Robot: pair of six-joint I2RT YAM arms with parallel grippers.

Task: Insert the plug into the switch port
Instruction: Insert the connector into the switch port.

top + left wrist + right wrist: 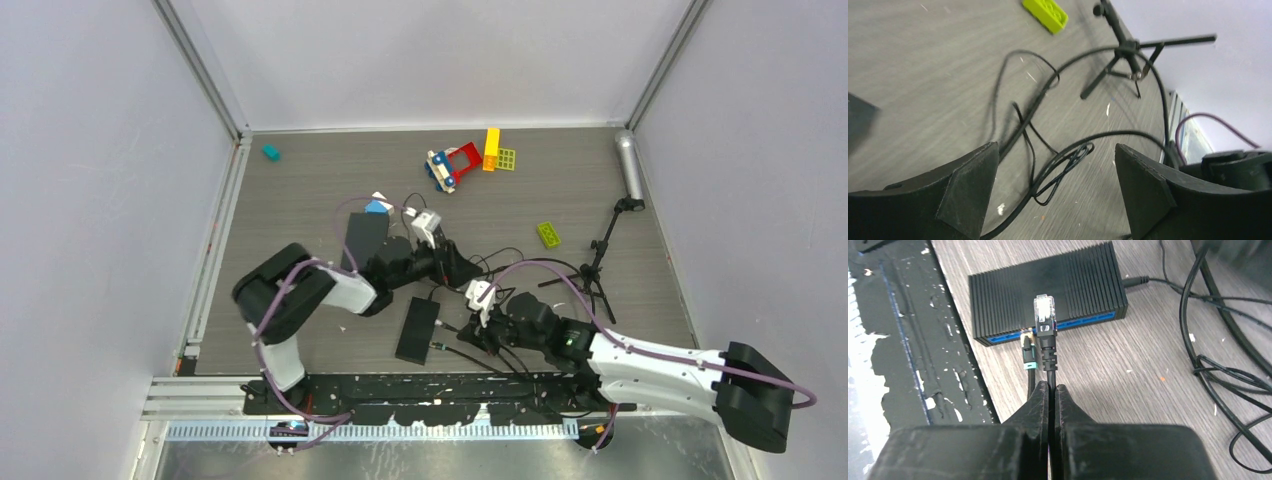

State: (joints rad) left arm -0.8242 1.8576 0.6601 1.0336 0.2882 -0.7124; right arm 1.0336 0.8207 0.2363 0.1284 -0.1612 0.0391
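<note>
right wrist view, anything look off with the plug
The plug is not seated: the right gripper pinches its cable, and its tip rides over the top of the switch, not at the blue port row.

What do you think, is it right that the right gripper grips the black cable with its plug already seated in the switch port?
Not quite. The right gripper does grip the black cable, but its plug is not seated: the right wrist view shows its clear tip free in the air by the switch, outside any port.
</note>
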